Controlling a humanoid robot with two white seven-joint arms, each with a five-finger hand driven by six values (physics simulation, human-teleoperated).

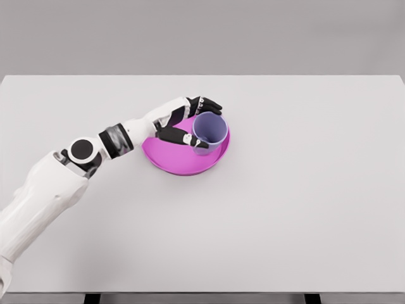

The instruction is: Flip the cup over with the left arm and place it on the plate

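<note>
A lavender cup stands mouth-up on the magenta plate near the table's middle. My left hand reaches in from the lower left and wraps the cup's left side, with dark fingers curled over the far rim and the thumb against the near side. The cup's base rests on or just above the plate; I cannot tell which. The right arm does not show.
The plate lies on a wide white table, whose far edge meets a grey wall. My left forearm crosses the table to the plate's left.
</note>
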